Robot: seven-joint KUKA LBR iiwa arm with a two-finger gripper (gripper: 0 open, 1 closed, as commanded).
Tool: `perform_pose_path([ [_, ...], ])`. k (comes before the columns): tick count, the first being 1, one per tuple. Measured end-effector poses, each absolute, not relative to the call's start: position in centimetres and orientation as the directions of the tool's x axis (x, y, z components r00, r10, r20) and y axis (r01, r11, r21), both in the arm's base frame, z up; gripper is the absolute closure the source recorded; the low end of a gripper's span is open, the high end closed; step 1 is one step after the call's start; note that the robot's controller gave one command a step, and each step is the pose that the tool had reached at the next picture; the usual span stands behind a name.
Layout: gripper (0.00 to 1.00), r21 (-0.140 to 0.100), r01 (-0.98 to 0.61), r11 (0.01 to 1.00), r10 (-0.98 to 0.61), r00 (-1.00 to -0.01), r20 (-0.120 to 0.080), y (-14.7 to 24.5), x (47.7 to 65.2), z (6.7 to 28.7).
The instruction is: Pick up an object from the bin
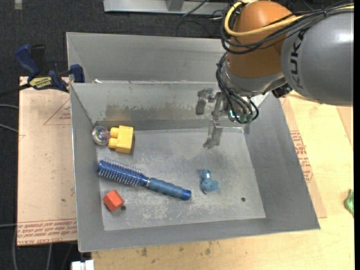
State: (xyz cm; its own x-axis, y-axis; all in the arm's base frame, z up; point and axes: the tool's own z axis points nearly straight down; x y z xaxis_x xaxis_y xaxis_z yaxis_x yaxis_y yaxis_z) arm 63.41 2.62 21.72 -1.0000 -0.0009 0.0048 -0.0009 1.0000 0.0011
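A grey metal bin with sloped walls, seen from above. On its flat floor, 5 small things, spread out and not heaped.

Reaching in from the right: a big grey arm with a round orange cover and some black and yellow cables looped round it. Under the cover, the end effector, pointing down over the right half of the floor, close to the back wall. Released or clenched? Cannot tell from here.

Nearest to it: a small light blue lump. Lying on the floor toward the front, a bit right of the middle. Apart from the end effector, not touching it.

Just left of the lump: a blue brush. Lying flat and slanted across the middle of the floor, with the bristles to the left and the smooth handle end to the right. Handle end near the lump, but not touching.

In the back left corner of the floor: a yellow block. Right beside it, on its left, a small clear ball. Touching or only very close? Hard to tell.

In the front left corner: a small red block. Just in front of the bristle end of the brush, a little apart from it. Well apart from the end effector, on the far side of the bin.
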Motion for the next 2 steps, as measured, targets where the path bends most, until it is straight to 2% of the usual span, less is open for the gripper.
perform_pose_path([
  [1, 0.0, 0.002, -0.19, 0.982, -0.19, -0.982, 0.005, 2.7, 57.7, 15.8],
  [2, 0.0, 0.002, -0.031, 1.0, -0.031, -0.999, 0.008, 3.3, 52.6, 7.9],
])
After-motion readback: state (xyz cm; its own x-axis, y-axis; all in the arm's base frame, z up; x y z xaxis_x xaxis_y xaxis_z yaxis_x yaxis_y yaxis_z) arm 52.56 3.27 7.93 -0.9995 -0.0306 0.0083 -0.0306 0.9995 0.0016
